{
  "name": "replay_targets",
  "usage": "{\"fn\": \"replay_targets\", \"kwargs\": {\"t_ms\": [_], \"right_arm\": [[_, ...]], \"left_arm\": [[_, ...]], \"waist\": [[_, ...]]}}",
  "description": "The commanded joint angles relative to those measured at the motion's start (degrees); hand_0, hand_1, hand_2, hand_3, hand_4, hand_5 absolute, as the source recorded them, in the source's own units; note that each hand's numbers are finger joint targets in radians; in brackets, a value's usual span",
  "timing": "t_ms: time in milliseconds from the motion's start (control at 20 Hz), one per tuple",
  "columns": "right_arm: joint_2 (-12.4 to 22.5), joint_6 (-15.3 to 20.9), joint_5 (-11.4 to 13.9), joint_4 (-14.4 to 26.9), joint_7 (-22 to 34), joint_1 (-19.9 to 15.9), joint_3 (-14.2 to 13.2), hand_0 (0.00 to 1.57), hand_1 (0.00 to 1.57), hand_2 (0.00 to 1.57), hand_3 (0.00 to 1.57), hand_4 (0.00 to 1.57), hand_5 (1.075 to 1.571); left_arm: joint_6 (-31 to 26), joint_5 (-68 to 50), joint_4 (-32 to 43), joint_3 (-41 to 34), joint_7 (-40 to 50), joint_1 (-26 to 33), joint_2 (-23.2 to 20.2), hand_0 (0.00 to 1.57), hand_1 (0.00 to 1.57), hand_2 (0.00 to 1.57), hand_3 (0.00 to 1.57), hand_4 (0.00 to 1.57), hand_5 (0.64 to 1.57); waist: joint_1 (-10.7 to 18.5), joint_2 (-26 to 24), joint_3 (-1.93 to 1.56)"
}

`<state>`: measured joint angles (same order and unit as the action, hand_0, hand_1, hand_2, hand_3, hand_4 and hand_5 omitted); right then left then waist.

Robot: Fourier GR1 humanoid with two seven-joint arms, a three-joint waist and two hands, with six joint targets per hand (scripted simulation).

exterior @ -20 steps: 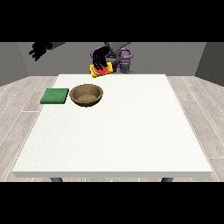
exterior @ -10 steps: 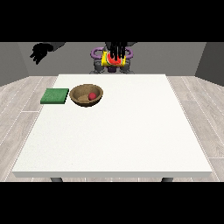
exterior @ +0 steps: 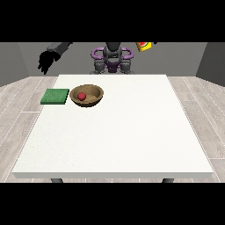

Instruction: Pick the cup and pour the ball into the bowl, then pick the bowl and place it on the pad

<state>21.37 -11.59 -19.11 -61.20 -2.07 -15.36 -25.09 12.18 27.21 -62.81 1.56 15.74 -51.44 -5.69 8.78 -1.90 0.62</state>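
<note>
From my seat, the hand at the view's left (exterior: 45, 61) is hanging in the air past the desk's far left corner, off the desk (exterior: 118, 136) altogether, with its dark forearm running up and right toward the top of the view. Its fingers are drooping downward, relaxed and straight enough that I am reading it as open and holding nothing.

Moving right, the green pad (exterior: 55, 96) is lying flat near the desk's left edge, toward the far side. Just beside it, apart by a narrow strip of white, the wooden bowl (exterior: 88, 95) is sitting upright, and the red ball (exterior: 81, 96) is resting inside it, left of its middle.

Further right, the robot's torso (exterior: 112, 59) is standing behind the desk's far edge, with purple rings at its hips; its head is being cut off at the top of the scene.

At the view's upper right, the cup (exterior: 144, 45) is showing only as a yellow and red fragment, tilted, with its upper part cut off by the top of the scene. The hand on that side is showing to me only as a tiny dark bit, so I cannot tell how the cup is being carried. The rest of the desk is showing me plain white surface.
</note>
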Motion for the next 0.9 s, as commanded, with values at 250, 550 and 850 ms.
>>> {"fn": "replay_targets", "kwargs": {"t_ms": [250, 550, 850], "right_arm": [[-4.03, 2.5, -0.54, 3.88, -6.35, 0.81, -1.86, 0.0, 0.0, 0.0, 0.0, 0.73, 1.566], [-5.1, 1.84, -0.19, 12.42, -11.63, -2.87, -1.71, 0.0, 0.0, 0.0, 0.0, 0.72, 1.566], [-6.41, 2.3, 1.65, 16.45, -13.86, -6.92, 1.17, 0.0, 0.0, 0.0, 0.0, 0.58, 1.558]], "left_arm": [[-22.34, -28.22, -4.51, -18.34, -7.09, -0.17, -10.38, 0.0, 0.0, 0.0, 0.0, 1.06, 1.561], [-28.55, -33.13, -6.17, -20.79, -4.12, 1.46, -15.53, 0.0, 0.0, 0.0, 0.0, 1.04, 1.558], [-31.71, -37.54, -4.94, -26.02, -4.99, 4.54, -22.0, 0.0, 0.0, 0.0, 0.0, 1.0, 1.542]], "waist": [[6.22, 7.28, -0.58], [6.54, 9.61, -0.68], [3.07, 10.46, -0.64]]}}
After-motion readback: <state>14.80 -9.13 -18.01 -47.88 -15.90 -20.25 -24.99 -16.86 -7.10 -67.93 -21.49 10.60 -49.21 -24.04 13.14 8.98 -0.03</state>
